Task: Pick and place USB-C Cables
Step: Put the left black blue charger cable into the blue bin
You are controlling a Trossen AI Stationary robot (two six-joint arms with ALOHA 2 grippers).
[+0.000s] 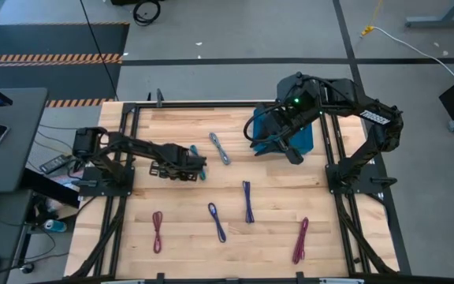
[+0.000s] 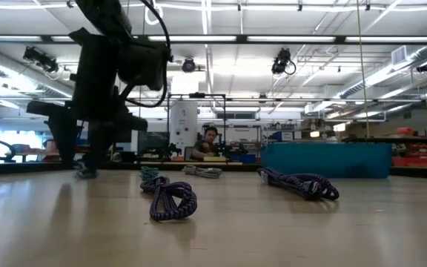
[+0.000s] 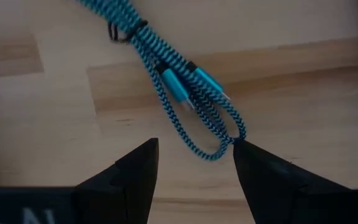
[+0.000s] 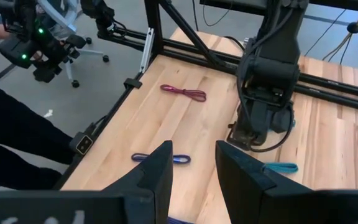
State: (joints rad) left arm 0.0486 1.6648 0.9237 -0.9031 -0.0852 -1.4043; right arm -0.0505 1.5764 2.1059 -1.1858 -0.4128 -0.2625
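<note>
A teal USB-C cable [image 3: 179, 87], folded into a narrow bundle, lies flat on the wooden table [image 1: 274, 237]; it also shows in the high view [image 1: 202, 173]. My left gripper [image 3: 194, 158] is open and low over the cable's looped end, one finger on each side; it shows in the high view [image 1: 198, 165] too. My right gripper [image 4: 194, 165] is open and empty, high over the blue bin [image 1: 304, 136] at the far right. A grey-blue cable [image 1: 220, 148], two blue-purple cables [image 1: 247, 201] [image 1: 216, 222] and two maroon-magenta cables [image 1: 158, 231] [image 1: 300, 239] lie apart on the table. My left gripper stands open around the teal cable's looped end [image 3: 229, 142], coming from nearly straight above. The loop lies right at one fingertip [image 3: 250, 155]; I cannot tell whether they touch. The cable rests flat on the table.
The blue bin [image 2: 325, 159] stands on the far right of the table. Black frame rails [image 1: 132, 142] run along the table's edges. A person [image 2: 210, 144] sits in the room beyond the table. There is bare wood between the scattered cables.
</note>
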